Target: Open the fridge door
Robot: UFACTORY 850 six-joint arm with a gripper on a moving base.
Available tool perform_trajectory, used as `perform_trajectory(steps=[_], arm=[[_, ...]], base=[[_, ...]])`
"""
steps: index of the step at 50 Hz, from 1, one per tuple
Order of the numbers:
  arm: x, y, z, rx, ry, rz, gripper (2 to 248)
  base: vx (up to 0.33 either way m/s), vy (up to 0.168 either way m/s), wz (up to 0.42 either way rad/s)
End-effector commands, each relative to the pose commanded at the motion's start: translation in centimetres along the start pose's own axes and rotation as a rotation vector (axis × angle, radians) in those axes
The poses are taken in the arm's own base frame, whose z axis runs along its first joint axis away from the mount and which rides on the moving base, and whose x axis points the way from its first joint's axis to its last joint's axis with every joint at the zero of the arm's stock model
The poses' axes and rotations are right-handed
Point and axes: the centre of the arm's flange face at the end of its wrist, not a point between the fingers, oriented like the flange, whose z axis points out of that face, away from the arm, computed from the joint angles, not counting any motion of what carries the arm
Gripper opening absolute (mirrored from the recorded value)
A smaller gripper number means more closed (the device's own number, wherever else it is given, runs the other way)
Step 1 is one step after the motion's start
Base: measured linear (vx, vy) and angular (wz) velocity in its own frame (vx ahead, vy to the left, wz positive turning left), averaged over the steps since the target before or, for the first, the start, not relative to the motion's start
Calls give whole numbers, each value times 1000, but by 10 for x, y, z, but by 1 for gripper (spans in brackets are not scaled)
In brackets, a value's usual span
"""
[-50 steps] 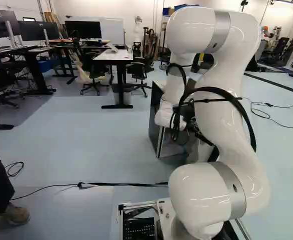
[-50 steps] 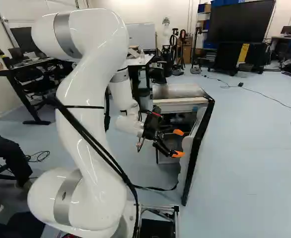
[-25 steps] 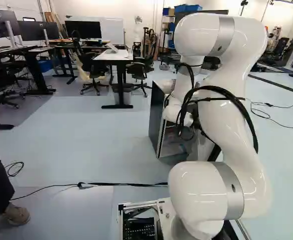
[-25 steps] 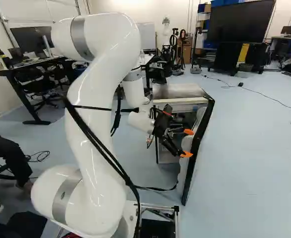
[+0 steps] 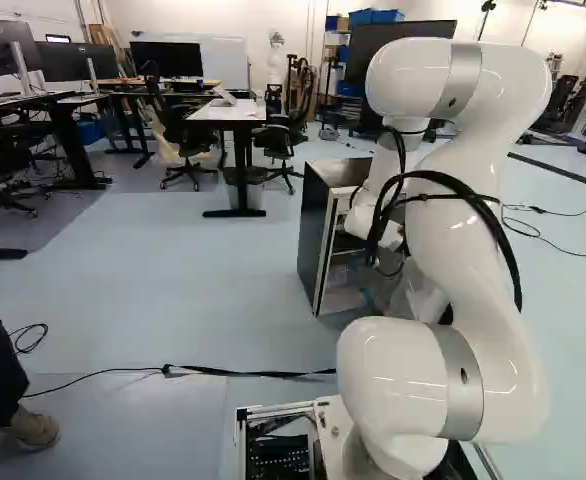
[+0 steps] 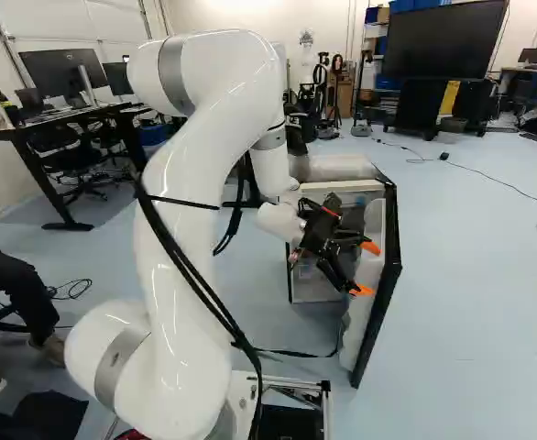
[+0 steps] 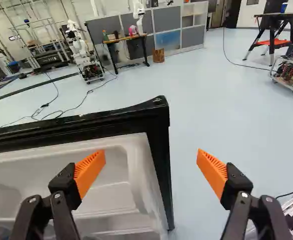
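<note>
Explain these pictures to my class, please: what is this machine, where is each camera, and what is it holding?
This is a white robot arm on a moving base. Two black fingers with orange pads do its grasping. The left and right base views come from cameras behind the arm, on either side; the wrist view looks out past the fingers. On the floor stand a small fridge, its door already ajar, and desks farther off; a black cable lies there too. Nothing is held: the fingers are spread, one over the door's pale inner side, the other beyond its free edge.
</note>
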Motion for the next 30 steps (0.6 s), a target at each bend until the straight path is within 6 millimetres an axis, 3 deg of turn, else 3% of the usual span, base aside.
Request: perform_trajectory(steps=[30], arm=[[21,-28,67,-119,48,103,247]], base=[[0,0,0]])
